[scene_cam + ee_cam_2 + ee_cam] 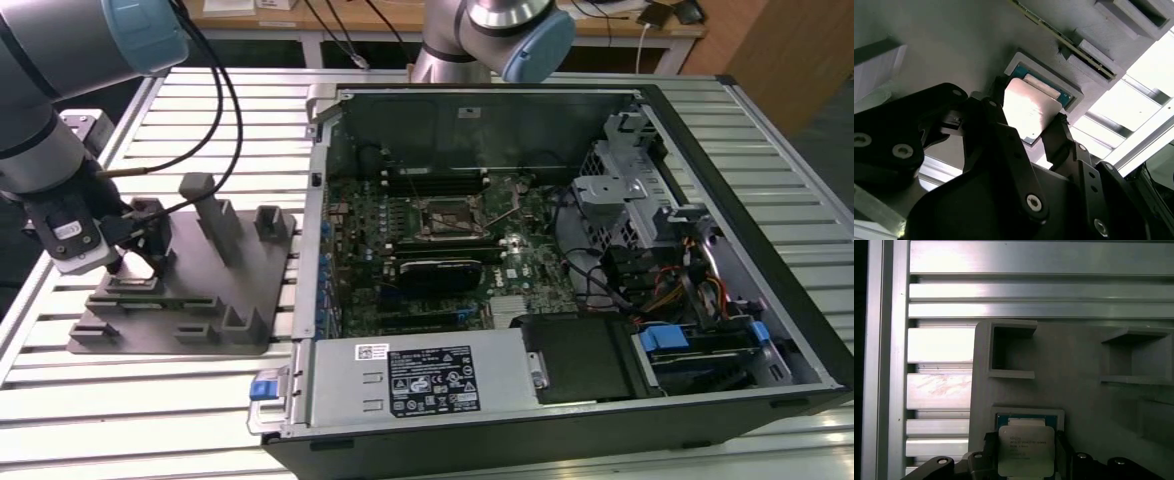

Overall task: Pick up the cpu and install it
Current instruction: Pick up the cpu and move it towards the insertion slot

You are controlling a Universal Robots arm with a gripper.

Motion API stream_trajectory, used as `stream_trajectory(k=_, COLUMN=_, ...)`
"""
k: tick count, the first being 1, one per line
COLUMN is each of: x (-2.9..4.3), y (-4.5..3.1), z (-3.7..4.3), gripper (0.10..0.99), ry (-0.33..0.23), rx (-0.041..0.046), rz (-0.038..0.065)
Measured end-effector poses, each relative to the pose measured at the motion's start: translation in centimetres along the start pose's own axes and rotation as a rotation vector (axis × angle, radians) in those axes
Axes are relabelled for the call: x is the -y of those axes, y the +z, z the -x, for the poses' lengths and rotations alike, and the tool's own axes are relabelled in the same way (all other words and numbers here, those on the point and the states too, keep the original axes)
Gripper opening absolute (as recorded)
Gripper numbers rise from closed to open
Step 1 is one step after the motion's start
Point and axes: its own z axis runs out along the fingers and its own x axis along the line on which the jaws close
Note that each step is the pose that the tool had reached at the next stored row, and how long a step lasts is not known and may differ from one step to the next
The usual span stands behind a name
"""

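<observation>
While the pick-up step was in hand, I had the cpu (1026, 450) clamped at the grey fixture (187, 320).
The gripper (134, 262) stood over the fixture's pocket (1004, 416), its fingers (1056, 132) closed against two opposite edges of the chip, which looked slightly raised from its seat. I judged installation not yet begun: the socket (447, 215) lay well apart inside the open case (534, 125), so any carry called for a firm, level hold.
</observation>
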Motion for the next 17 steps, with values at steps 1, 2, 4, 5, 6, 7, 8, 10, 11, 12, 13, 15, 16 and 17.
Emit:
stream_trajectory(k=1, x=0.0, y=0.0, z=0.0, gripper=0.545, ry=0.0, rx=0.0, rz=0.0)
stream_trajectory(k=2, x=0.0, y=0.01, z=0.0, gripper=0.545, ry=0.0, rx=0.0, rz=0.0)
stream_trajectory(k=4, x=0.0, y=-0.03, z=0.01, gripper=0.545, ry=0.0, rx=0.0003, rz=0.0)
stream_trajectory(k=5, x=-0.01, y=-0.1, z=0.01, gripper=0.545, ry=0.0, rx=0.0005, rz=0.0)
stream_trajectory(k=6, x=-0.02, y=-0.22, z=0.0, gripper=0.545, ry=0.0, rx=0.0002, rz=0.0)
stream_trajectory(k=7, x=-0.02, y=-0.35, z=0.01, gripper=0.545, ry=0.0, rx=0.0001, rz=0.0)
stream_trajectory(k=8, x=-0.03, y=-0.48, z=0.01, gripper=0.545, ry=0.0, rx=0.0002, rz=0.0)
stream_trajectory(k=10, x=-0.05, y=-0.74, z=0.01, gripper=0.545, ry=0.0, rx=0.0001, rz=0.0)
stream_trajectory(k=11, x=-0.06, y=-0.86, z=0.02, gripper=0.545, ry=0.0, rx=0.0001, rz=0.0)
stream_trajectory(k=12, x=-0.06, y=-0.98, z=0.02, gripper=0.545, ry=0.0, rx=0.0001, rz=0.0)
stream_trajectory(k=13, x=-0.07, y=-1.11, z=0.02, gripper=0.545, ry=0.0, rx=0.0001, rz=0.0)
stream_trajectory(k=15, x=-0.09, y=-1.38, z=0.03, gripper=0.545, ry=0.0, rx=0.0, rz=0.0)
stream_trajectory(k=16, x=-0.1, y=-1.53, z=0.03, gripper=0.545, ry=0.0, rx=0.0001, rz=0.0)
stream_trajectory(k=17, x=-0.11, y=-1.67, z=0.03, gripper=0.545, ry=0.0, rx=0.0001, rz=0.0)
